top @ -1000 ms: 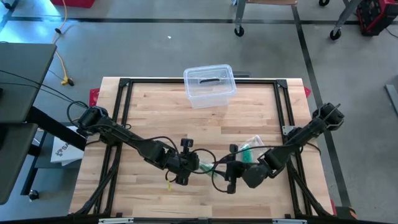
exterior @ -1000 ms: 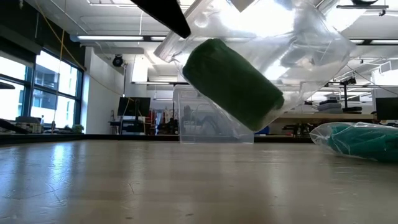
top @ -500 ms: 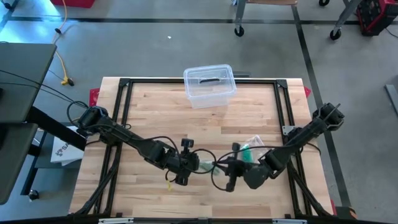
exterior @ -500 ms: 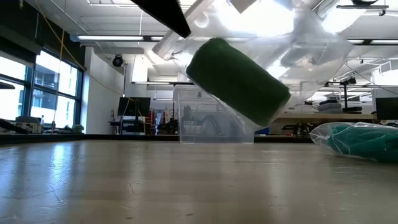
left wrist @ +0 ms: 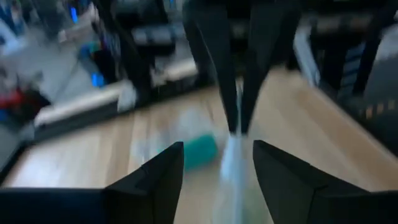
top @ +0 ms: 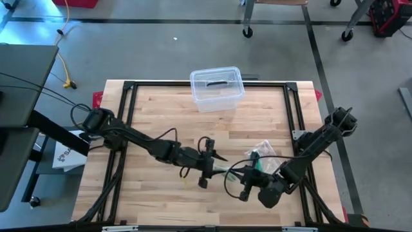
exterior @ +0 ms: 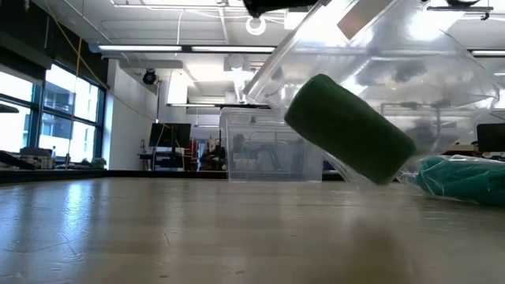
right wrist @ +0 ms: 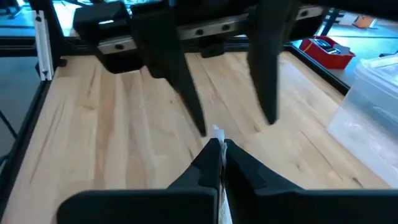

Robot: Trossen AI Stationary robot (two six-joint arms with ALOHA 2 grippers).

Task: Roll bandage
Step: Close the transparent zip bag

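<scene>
Low view only: dark green bandage roll point(exterior: 350, 128) tilted inside a clear plastic bag point(exterior: 394, 55), hanging above the table point(exterior: 197, 237); a second teal bundle in plastic point(exterior: 461, 177) lies on the wood at the far right; neither roll is readable from above, where only a crumpled wrapper with a green streak point(top: 261, 153) shows near the right arm. Right wrist view: right gripper point(right wrist: 219, 152) with fingers pressed together, pinching a thin white-clear edge of plastic; the left arm's two dark fingers point(right wrist: 180, 81) stand apart just beyond it. Left wrist view, blurred: left gripper point(left wrist: 214, 165) fingers spread, a teal shape point(left wrist: 200, 151) between them farther off.

Surface: pale wood planks in a black frame; clear lidded bin point(top: 217, 88) at the far edge; grey floor, windows on the left.

Both arms reach inward, grippers near each other at the table's front centre.
</scene>
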